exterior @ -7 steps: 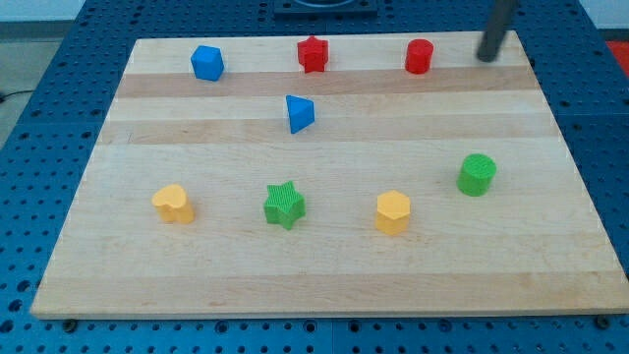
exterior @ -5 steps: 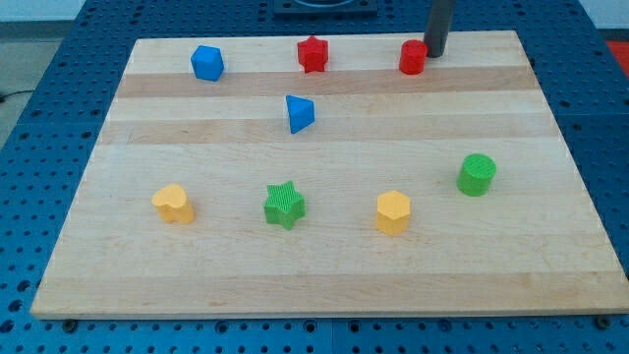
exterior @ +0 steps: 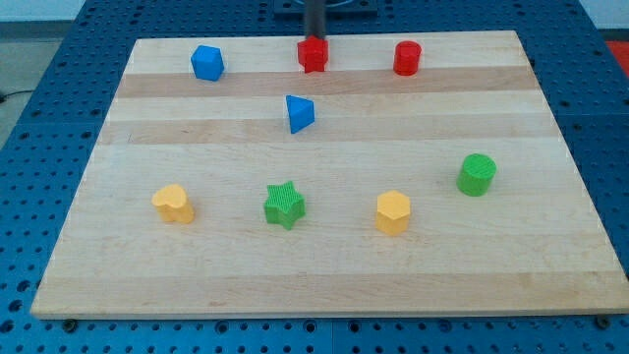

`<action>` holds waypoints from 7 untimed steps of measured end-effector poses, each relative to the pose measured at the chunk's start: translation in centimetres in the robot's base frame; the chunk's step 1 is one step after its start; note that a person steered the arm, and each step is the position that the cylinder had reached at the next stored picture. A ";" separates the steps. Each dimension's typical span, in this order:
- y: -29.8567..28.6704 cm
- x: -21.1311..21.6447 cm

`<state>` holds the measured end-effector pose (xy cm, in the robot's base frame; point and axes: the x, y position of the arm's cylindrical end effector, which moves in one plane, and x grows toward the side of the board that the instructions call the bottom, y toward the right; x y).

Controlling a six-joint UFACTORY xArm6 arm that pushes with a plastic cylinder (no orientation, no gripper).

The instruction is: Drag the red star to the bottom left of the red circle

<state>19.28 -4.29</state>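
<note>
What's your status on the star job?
Tip at red star's top edge. Star sits level with red circle, on its left, not yet bottom left. Nothing between them.

Rod: one straight, slim, dark grey shaft, plain and smooth-looking, blurred in the camera view. No markings, cables or screws can be made out on it. Only its lower stretch shows, entering from the view's top edge. Tip (exterior: pixel 314 37): blunt end, same dark grey as the shaft.
</note>
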 end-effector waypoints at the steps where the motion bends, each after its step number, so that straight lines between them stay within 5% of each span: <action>1: -3.4 0.2; 2: 2.3 1.3; 5: -3.2 6.5; 7: 7.1 6.5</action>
<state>25.78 2.79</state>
